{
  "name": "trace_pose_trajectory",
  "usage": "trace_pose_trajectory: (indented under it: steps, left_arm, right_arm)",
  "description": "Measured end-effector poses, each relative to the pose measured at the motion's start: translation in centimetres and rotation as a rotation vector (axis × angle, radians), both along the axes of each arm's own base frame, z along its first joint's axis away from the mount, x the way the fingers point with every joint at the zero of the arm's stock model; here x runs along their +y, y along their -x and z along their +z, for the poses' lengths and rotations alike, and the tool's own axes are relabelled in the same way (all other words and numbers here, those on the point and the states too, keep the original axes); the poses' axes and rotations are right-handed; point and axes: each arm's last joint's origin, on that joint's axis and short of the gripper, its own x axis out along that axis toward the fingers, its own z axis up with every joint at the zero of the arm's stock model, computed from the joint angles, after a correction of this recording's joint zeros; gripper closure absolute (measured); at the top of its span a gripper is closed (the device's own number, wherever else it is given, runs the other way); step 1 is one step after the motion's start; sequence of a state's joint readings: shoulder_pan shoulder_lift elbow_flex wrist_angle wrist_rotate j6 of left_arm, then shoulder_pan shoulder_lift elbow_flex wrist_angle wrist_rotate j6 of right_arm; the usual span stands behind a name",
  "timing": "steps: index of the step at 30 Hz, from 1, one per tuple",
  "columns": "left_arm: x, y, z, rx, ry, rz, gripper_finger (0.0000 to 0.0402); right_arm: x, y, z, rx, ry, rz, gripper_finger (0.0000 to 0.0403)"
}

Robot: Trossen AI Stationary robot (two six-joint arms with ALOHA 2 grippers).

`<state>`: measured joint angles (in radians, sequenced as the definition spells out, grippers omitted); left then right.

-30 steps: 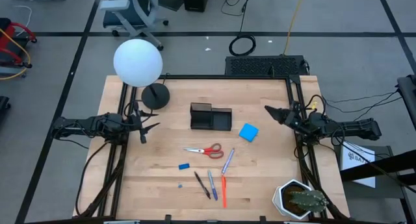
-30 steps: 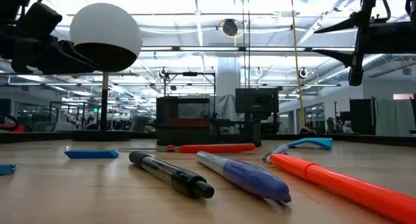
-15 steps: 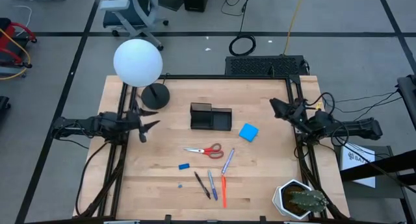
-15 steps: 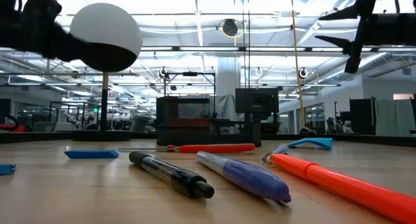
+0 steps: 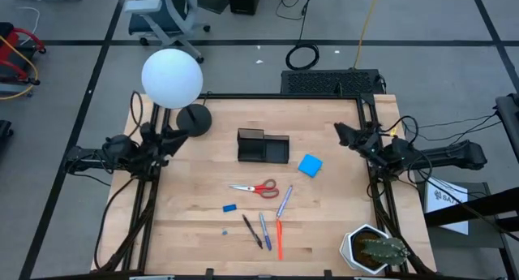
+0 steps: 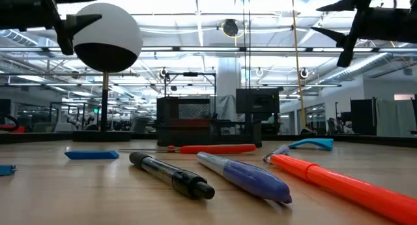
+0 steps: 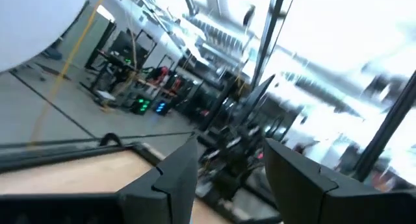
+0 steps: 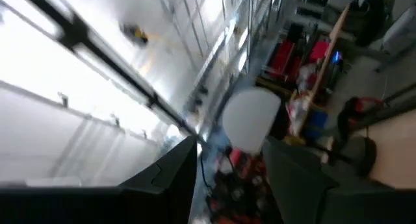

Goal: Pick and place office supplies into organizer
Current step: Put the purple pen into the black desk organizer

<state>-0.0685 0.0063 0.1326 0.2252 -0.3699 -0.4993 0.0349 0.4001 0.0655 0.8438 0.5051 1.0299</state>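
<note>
Both arms are lifting back since a second ago: left gripper (image 5: pixel 168 136) and right gripper (image 5: pixel 344 135), fingers apart and empty, flanking the organizer (image 5: pixel 263 146). Nothing is picked yet; next, one is needing to descend onto the scissors (image 5: pixel 254 187) just before the organizer.

Black organizer (image 5: pixel 263 146) on pale wood-grain table (image 5: pixel 195 223). Red-handled scissors (image 5: pixel 255 187), bright blue pad (image 5: pixel 310 165), small blue eraser (image 5: pixel 229 207). Orange pen (image 5: pixel 279 239), blue pen (image 5: pixel 264 230), black pen (image 5: pixel 251 231), greyish pen (image 5: pixel 284 201). White globe lamp (image 5: pixel 172 78) on black base. Green cactus (image 5: pixel 379 249).
</note>
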Motion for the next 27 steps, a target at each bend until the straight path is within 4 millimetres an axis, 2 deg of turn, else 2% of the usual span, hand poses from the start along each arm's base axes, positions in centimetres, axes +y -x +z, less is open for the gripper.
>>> trace_pose_trajectory:
  steps: [1, 2, 9, 12, 20, 27]
  left_arm:
    - [0.0, 0.0, 0.1, -0.022, 0.024, -0.009, 0.0222]
    - [0.0, 0.1, 0.2, -0.039, 0.045, -0.018, 0.0222]
    - [-0.1, 0.1, 0.3, -0.098, 0.188, -0.092, 0.0222]
    - [0.1, 0.1, 0.3, -0.12, 0.243, -0.07, 0.0222]
    - [0.1, 0.3, 0.7, -0.223, 0.42, -0.125, 0.0222]
    - [0.0, 0.3, 0.8, -0.284, 0.586, -0.229, 0.0222]
  right_arm:
    - [0.1, -0.3, -0.2, 0.036, 0.015, 0.014, 0.0234]
    - [0.1, -0.7, 0.4, 0.044, 0.036, 0.028, 0.0234]
    - [0.7, -3.1, 6.5, 0.056, 0.283, 0.096, 0.0234]
    - [0.9, -4.1, 9.8, 0.068, 0.407, 0.101, 0.0234]
    - [1.3, -6.5, 16.5, 0.279, 0.607, 0.166, 0.0234]
    - [1.5, -8.0, 21.1, 0.531, 0.737, 0.279, 0.0234]
